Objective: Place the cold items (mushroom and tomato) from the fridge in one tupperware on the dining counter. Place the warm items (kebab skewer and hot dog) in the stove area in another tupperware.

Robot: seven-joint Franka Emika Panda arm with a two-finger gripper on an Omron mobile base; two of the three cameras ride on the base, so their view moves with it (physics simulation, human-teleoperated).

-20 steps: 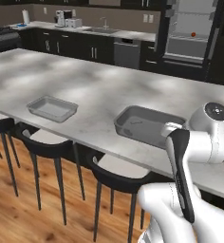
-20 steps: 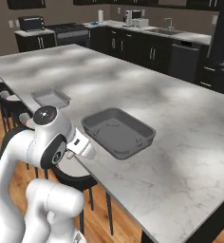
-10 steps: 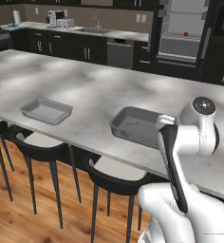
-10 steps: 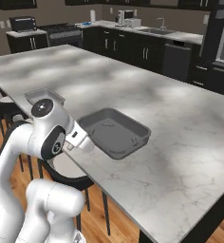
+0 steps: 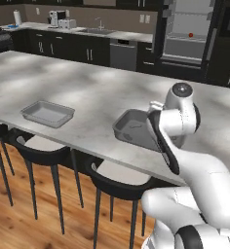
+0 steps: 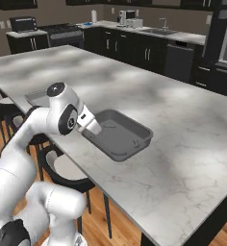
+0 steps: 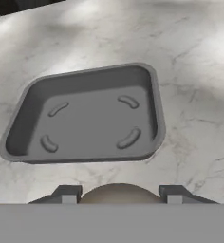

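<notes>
Tan rounded mushroom (image 7: 117, 193) between half-open jaws, above empty grey tupperware (image 7: 88, 116).

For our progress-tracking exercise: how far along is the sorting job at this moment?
Done: nothing packed; both the dark tupperware and the lighter tupperware are empty. In hand: the gripper holds a tan round thing, likely the mushroom, above the dark one. Left: tomato, skewer, hot dog.
</notes>
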